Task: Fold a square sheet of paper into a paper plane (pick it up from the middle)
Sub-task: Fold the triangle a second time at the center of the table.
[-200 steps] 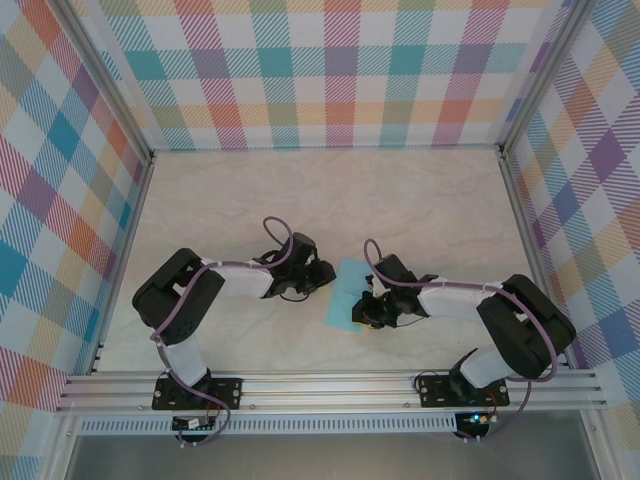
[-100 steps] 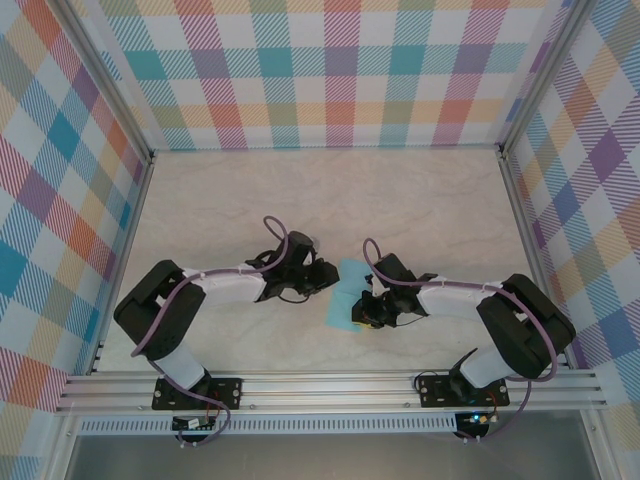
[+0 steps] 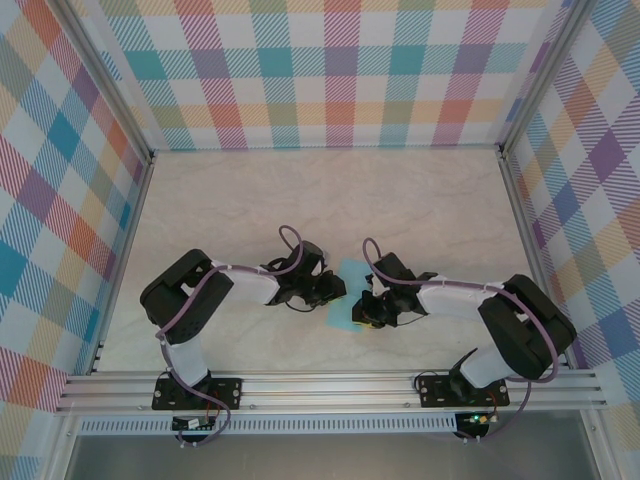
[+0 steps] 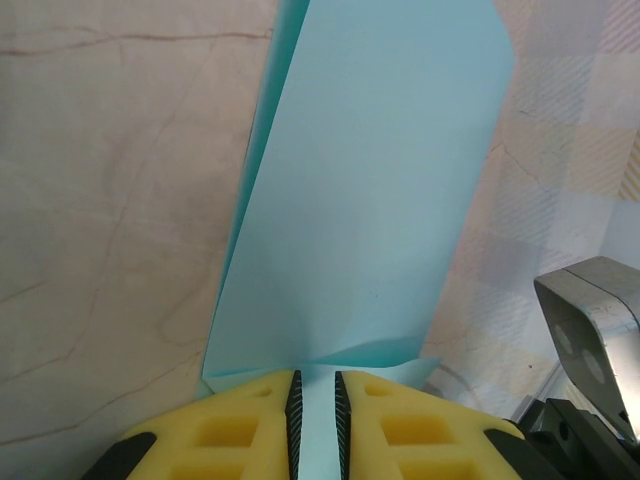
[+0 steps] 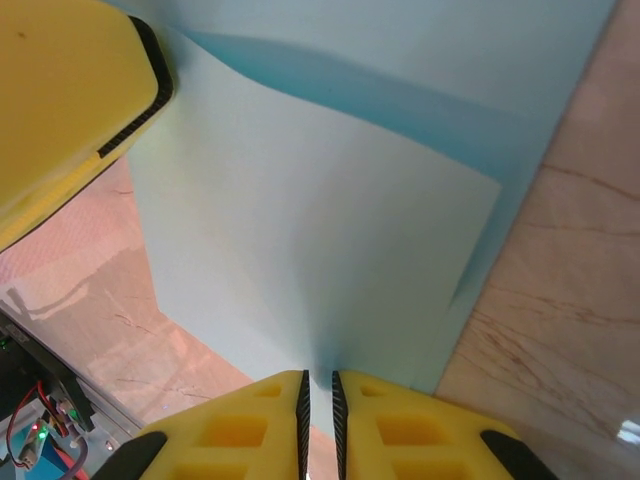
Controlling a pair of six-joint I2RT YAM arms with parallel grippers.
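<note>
Table (image 3: 300, 200): pale marble-look top, boxed in by plaid walls (image 3: 330, 80) on three sides, aluminium rail (image 3: 330, 385) along the near edge.

Left arm (image 3: 200, 290) and right arm (image 3: 500, 320) are both bent inward from their bases and meet near the middle of the table, towards the front.

Sheet of paper (image 3: 345, 300): light blue, sits right between the two wrists in the top view, just right of centre. It is not flat and not a full square. It is folded over, with at least two layers. Left wrist view shows a tall front flap (image 4: 370, 200) with a second layer peeking out along its left edge. Right wrist view shows a layer (image 5: 320, 250) with a free corner at the right and a shadowed fold line above it. I can't tell whether any part touches the table.

Left gripper (image 3: 335, 292): clamped on the paper's edge. In the wrist view (image 4: 315, 385) the yellow pads (image 4: 240, 420) are nearly together, with paper in the slit.

Right gripper (image 3: 365, 312): same, pinching the opposite edge. In the wrist view (image 5: 318, 385) there is a narrow gap with paper running into it.

The grippers are close together. One yellow finger of the left one (image 5: 60, 100) shows top left in the right wrist view, against the paper.
</note>
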